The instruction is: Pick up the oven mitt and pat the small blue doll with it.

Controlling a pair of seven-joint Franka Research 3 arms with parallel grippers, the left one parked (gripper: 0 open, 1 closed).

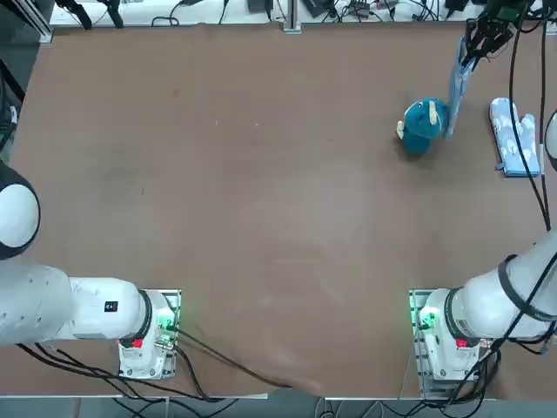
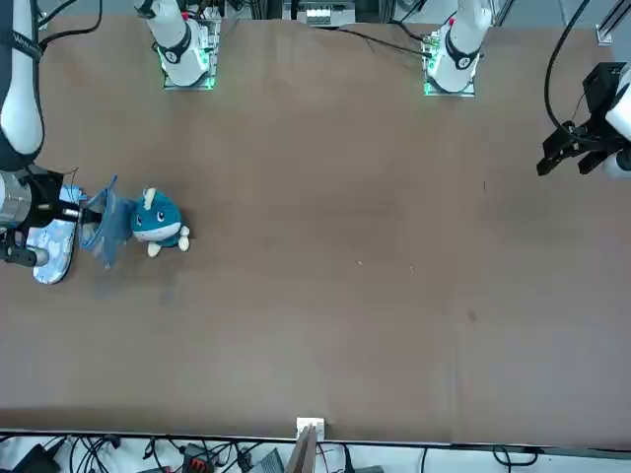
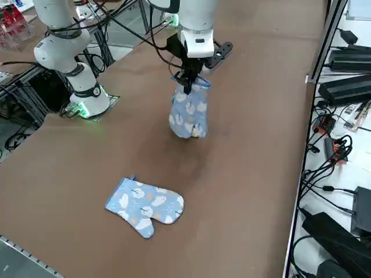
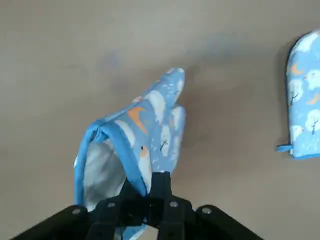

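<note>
While two look-alike mitts were in view, only one was held: the mitt hung by its cuff from the right gripper, whose fingers were pinched shut on the cuff edge, cuff mouth gaping in the wrist view. 2nd mitt lay flat on the table, well apart toward the robot's right edge. One doll sat on the table, upright-ish, w/ the hanging mitt's lower end just beside it or touching; can't tell which. No readable writing or labels; mitt print was whitish patches w/ some orange bits. Right arm reached far out from its base, wrist off to the right of the doll, gripper pointing down, mitt dangling near-vertical, slightly tilted toward the doll.
</note>
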